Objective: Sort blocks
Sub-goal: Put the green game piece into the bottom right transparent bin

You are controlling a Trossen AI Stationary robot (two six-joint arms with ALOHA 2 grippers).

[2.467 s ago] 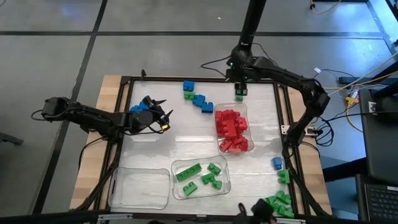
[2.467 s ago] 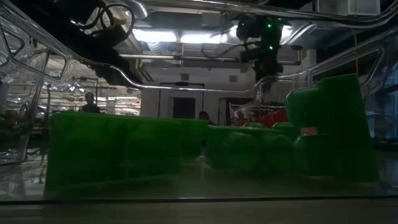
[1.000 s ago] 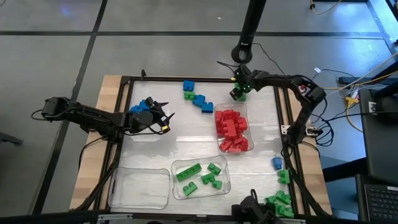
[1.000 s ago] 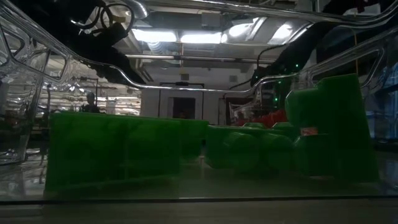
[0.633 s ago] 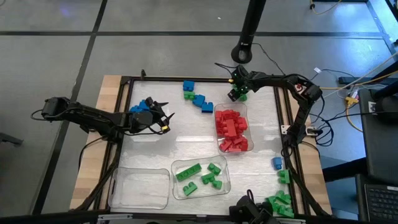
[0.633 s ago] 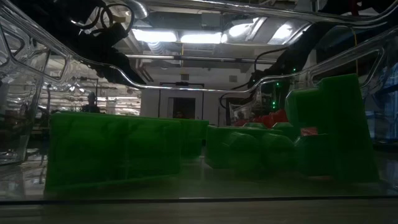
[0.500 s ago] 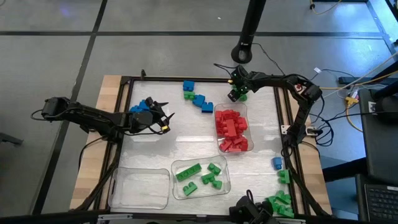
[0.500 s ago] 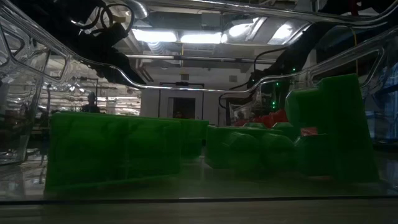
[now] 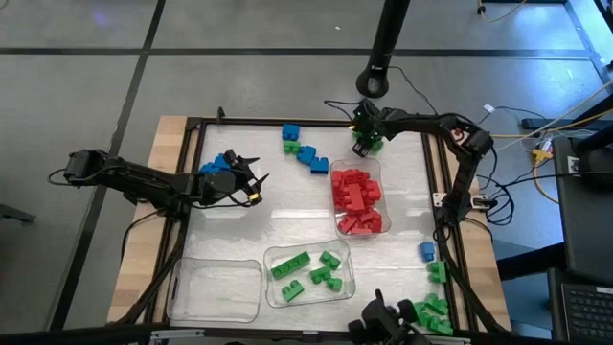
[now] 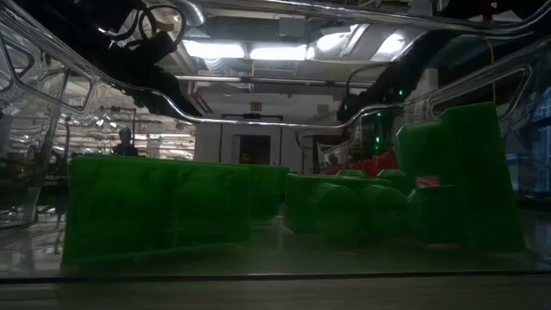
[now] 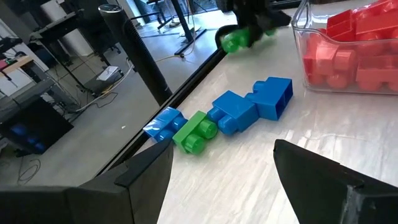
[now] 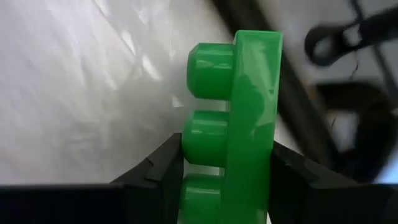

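Note:
My right gripper (image 9: 365, 134) is at the table's far edge, shut on a green block (image 9: 370, 144), which fills the right wrist view (image 12: 239, 118). My left gripper (image 9: 257, 182) is open and empty at the left, beside a blue block (image 9: 220, 164). Ahead of it in the left wrist view (image 11: 224, 162) lie blue blocks (image 11: 252, 106) and a green block (image 11: 196, 134) flat on the table. Red blocks fill one clear tray (image 9: 376, 171). Green blocks lie in another (image 9: 347, 278). My right gripper pinches the green block between its two fingers (image 12: 163, 165), one on the studded face (image 12: 202, 140) and one on the flat back. The block sticks out past the fingertips. In the left wrist view it hangs under the gripper (image 11: 236, 38), seemingly clear of the table.
An empty clear tray (image 9: 182, 297) stands at the near left. More blue and green blocks lie at the far middle (image 9: 290, 134) and at the near right (image 9: 431, 309). A dark frame rail (image 9: 306, 122) runs round the table. The low view looks through the green tray (image 10: 172, 207).
My right gripper, shut on the green block, has come down toward the table. My left gripper has kept still.

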